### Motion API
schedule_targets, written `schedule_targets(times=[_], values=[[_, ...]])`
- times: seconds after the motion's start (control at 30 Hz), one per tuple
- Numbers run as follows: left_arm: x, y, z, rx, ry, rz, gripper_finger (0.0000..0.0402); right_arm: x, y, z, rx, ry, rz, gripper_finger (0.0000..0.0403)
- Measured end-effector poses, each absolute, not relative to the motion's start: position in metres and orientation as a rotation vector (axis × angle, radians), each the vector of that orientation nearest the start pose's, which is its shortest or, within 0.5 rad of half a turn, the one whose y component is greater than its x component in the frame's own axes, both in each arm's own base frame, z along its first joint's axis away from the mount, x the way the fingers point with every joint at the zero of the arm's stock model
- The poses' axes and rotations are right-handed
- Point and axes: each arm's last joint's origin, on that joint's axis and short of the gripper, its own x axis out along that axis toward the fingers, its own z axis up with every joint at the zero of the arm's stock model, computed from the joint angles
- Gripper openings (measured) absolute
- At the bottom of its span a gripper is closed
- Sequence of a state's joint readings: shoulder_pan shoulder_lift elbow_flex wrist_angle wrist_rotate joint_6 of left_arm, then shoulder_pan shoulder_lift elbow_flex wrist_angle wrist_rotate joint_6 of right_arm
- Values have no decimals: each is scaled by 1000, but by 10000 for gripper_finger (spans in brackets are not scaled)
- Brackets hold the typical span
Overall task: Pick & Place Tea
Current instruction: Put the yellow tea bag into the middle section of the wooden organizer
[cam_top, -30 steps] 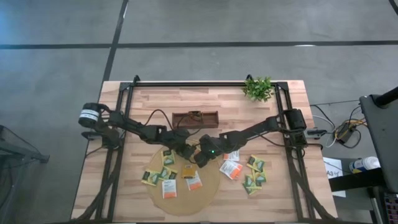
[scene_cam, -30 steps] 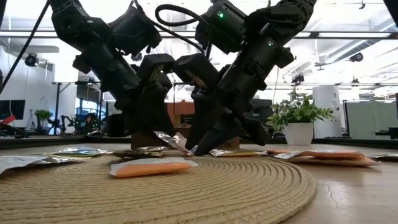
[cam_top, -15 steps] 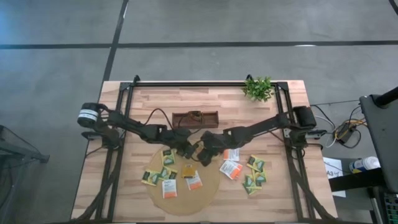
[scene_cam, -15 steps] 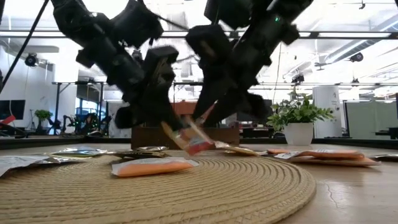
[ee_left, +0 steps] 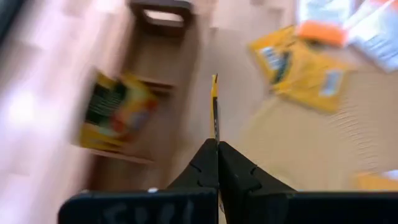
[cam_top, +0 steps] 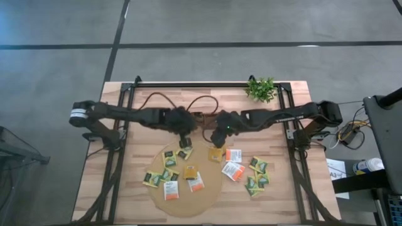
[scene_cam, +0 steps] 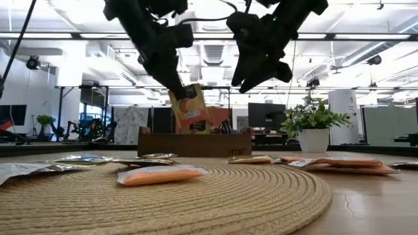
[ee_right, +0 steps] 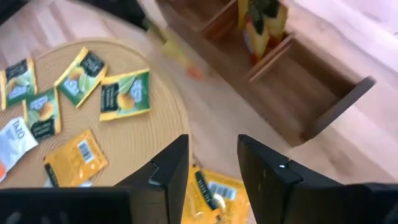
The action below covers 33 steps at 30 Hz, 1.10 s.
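My left gripper (scene_cam: 177, 88) hangs above the round tan mat (scene_cam: 228, 196), shut on one orange and yellow tea sachet (scene_cam: 190, 111). The left wrist view shows this sachet (ee_left: 214, 102) edge-on. In the high view the gripper (cam_top: 184, 143) is just near of the dark brown tray (cam_top: 178, 119). My right gripper (scene_cam: 261, 78) is open and empty, raised beside it. It also shows in the right wrist view (ee_right: 214, 158) and the high view (cam_top: 217, 137). Several more sachets (cam_top: 168, 179) lie flat on the mat. Others (cam_top: 254, 174) lie on the table to its right. My left gripper pinches the sachet's upper edge (scene_cam: 181, 96) between its two shut fingers, which slant down from above. The sachet hangs below the fingertips, a little tilted, clear of the mat and in front of the tray.
The tray (ee_right: 339, 102) holds some sachets (ee_right: 264, 18) in one compartment. A yellow sachet (cam_top: 215, 154) lies at the mat's far right rim, below my right gripper. A small green plant (cam_top: 260, 89) in a white pot stands at the far right corner.
Both grippers have risen from the mat and gone toward the far edge, where the tray stands. My left gripper has taken the sachet up with it, so it now hangs clear of the mat. My right gripper has drawn away toward the right.
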State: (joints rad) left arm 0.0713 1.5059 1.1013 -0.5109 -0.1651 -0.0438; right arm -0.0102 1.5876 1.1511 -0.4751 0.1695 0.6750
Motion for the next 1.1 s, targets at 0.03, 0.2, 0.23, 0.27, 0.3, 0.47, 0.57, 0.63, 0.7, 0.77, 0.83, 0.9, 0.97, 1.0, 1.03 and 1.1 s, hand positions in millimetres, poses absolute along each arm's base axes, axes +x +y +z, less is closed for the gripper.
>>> schedule_targets(times=[0.03,0.2,0.23,0.27,0.3,0.47,0.57,0.63,0.7,0.77,0.83,0.9,0.97,1.0,1.03,1.1], values=[[310,32,250,46,935,241,0,330,-11,243,552,812,-471,132],[317,50,260,196,958,260,0,331,-13,240,528,823,-469,124],[318,52,261,219,958,255,0,331,-13,240,527,824,-469,123],[319,54,261,239,965,248,0,331,-13,240,524,823,-472,122],[320,55,259,256,973,240,0,331,-13,239,520,823,-478,121],[327,57,243,305,1020,200,0,330,-13,238,518,824,-482,123],[334,59,234,350,1035,216,0,330,-14,238,512,826,-485,125],[337,60,228,369,1059,217,0,330,-14,237,504,825,-494,125],[340,62,224,371,1070,218,0,329,-14,236,499,825,-502,122],[342,62,220,375,1088,214,0,328,-14,235,497,830,-504,119],[344,63,215,386,1101,205,0,327,-14,232,496,840,-506,117],[345,63,211,390,1116,199,0,326,-14,230,495,845,-508,116],[346,64,208,386,1123,201,0,325,-14,228,494,851,-510,117],[346,65,207,378,1126,205,0,325,-14,227,495,854,-511,118],[346,65,206,369,1128,212,0,325,-14,226,497,856,-513,119],[346,67,206,358,1130,224,0,324,-14,225,501,857,-516,121]])
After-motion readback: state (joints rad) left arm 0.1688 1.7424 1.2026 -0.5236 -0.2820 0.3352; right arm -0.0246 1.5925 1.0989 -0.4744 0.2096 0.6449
